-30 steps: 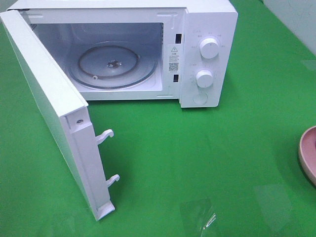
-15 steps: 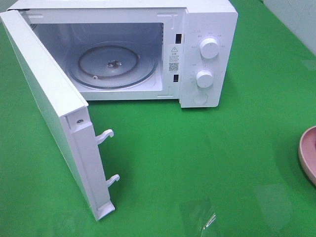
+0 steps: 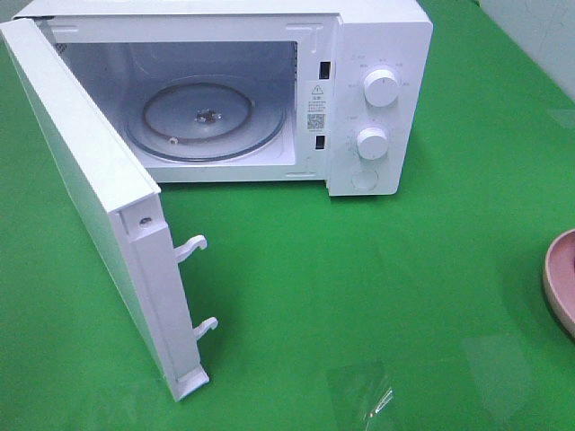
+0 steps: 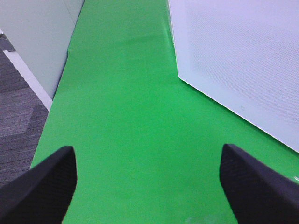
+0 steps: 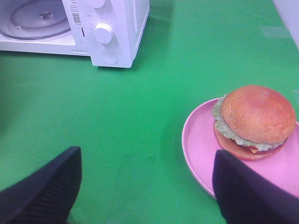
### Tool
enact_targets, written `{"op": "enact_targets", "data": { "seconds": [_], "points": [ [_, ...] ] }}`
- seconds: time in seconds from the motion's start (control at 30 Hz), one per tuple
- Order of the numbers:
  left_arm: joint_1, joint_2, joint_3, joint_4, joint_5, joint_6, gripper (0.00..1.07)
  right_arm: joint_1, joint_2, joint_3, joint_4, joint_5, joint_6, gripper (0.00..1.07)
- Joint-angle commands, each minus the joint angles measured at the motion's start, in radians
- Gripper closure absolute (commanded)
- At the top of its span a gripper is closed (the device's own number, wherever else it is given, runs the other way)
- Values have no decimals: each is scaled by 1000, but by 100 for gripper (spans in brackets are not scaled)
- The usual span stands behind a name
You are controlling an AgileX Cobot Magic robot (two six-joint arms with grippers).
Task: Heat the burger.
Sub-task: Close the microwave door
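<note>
The burger [image 5: 254, 121], a glossy brown bun with a green lettuce frill, sits on a pink plate [image 5: 196, 144] in the right wrist view. My right gripper [image 5: 147, 186] hangs open short of it, one black finger [image 5: 247, 193] close to the plate's rim, nothing between the fingers. In the exterior high view only the plate's edge [image 3: 559, 278] shows at the right border; the burger is out of that view. My left gripper [image 4: 149, 186] is open over bare green cloth beside the microwave door's outer face [image 4: 243, 60]. Neither arm shows in the exterior high view.
A white microwave [image 3: 377, 54] stands at the back with its door [image 3: 99, 197] swung wide to the left and a glass turntable [image 3: 205, 119] inside. Two door latches [image 3: 191, 247] stick out. Green cloth [image 3: 377, 287] covers the table. Grey floor [image 4: 18, 116] lies past its left edge.
</note>
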Motion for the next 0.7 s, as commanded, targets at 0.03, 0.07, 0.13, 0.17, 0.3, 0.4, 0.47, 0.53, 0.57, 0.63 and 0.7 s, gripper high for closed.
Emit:
{"op": "enact_targets", "data": {
  "seconds": [0.03,0.07,0.13,0.17,0.3,0.4,0.47,0.53,0.57,0.63,0.7],
  "points": [
    [-1,-16,1,0,-12,0,30,-6,-23,1,-2,-16,-10,32],
    [-1,-16,1,0,-12,0,30,-6,-23,1,-2,-16,-10,32],
    [-1,-16,1,0,-12,0,30,-6,-23,1,-2,-16,-10,32],
    [-1,-16,1,0,-12,0,30,-6,-23,1,-2,-16,-10,32],
    [-1,-16,1,0,-12,0,30,-6,-23,1,-2,-16,-10,32],
    [-1,-16,1,0,-12,0,30,-6,-23,1,-2,-16,-10,32],
    [-1,-16,1,0,-12,0,30,-6,-23,1,-2,-16,-10,32],
    [-1,-16,1,0,-12,0,30,-6,-23,1,-2,-16,-10,32],
    [-1,-16,1,0,-12,0,30,-6,-23,1,-2,-16,-10,32],
    [-1,-16,1,0,-12,0,30,-6,-23,1,-2,-16,-10,32],
    [-1,-16,1,0,-12,0,30,-6,-23,1,-2,-16,-10,32]
  ]
}}
